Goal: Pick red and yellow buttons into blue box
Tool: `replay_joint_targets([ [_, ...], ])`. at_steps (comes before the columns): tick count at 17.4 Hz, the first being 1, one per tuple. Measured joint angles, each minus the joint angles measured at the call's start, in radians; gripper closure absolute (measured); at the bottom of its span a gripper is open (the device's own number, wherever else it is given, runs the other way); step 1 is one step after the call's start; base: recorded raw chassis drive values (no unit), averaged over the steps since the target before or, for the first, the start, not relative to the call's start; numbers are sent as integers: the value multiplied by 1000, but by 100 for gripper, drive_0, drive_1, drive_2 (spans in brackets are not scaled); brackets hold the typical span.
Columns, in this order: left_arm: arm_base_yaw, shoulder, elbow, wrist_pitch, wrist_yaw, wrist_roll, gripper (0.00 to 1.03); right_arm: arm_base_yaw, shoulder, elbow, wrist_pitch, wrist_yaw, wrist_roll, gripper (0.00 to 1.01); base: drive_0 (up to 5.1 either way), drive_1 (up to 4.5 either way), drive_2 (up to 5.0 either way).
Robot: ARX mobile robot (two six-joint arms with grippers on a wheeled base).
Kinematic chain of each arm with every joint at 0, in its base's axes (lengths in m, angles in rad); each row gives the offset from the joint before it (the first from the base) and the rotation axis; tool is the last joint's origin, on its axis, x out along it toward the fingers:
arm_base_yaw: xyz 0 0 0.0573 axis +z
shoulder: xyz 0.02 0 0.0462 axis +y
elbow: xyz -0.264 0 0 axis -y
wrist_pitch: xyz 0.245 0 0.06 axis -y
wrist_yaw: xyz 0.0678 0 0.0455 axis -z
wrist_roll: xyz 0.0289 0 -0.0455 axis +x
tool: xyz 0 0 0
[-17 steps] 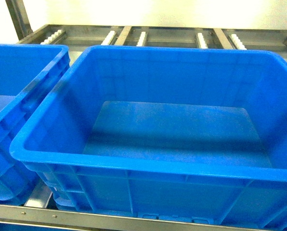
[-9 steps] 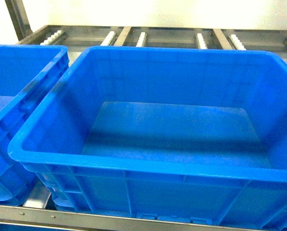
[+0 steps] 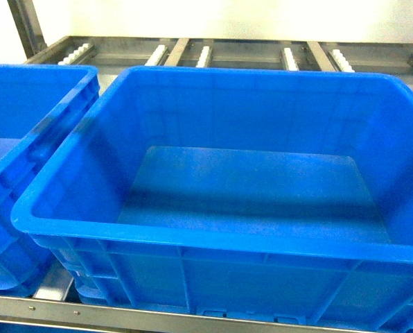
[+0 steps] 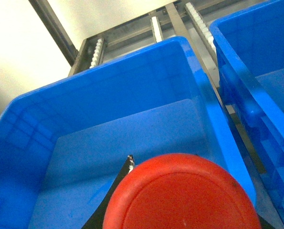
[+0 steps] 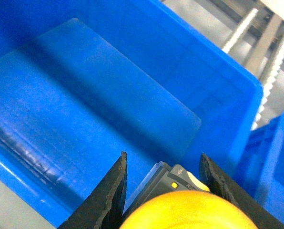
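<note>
The jaws of the right gripper (image 5: 162, 179) squeeze the yellow button (image 5: 187, 210) above the blue box (image 3: 213, 232); the left gripper's red button (image 4: 180, 193) hangs over a neighbouring bin (image 4: 147, 67); letting go there would miss.

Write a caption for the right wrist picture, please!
Right gripper holding the yellow button above the empty blue box.
</note>
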Motion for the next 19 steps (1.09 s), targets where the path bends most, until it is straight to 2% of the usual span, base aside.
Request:
replay_joint_targets([
  [2,0,0,0,0,0,0,78,100,149,76,50,37,30,62,9,368,-350],
  [5,0,0,0,0,0,0,78,149,292,163,77,46,33,62,9,368,-350],
  [6,0,0,0,0,0,0,78,158,346,191,106,53,20,62,0,0,0],
  [9,0,0,0,0,0,0,78,150,483,269,137,77,-48,62,0,0,0],
  [13,0,0,0,0,0,0,78,75,606,346,169,140,-164,62,0,0,0],
  [15,0,0,0,0,0,0,78,68,621,356,176,151,-175,62,0,0,0],
  [17,0,0,0,0,0,0,78,46,657,382,177,173,-214,62,0,0,0],
  [19,0,0,0,0,0,0,78,39,665,389,172,177,-222,62,0,0,0],
])
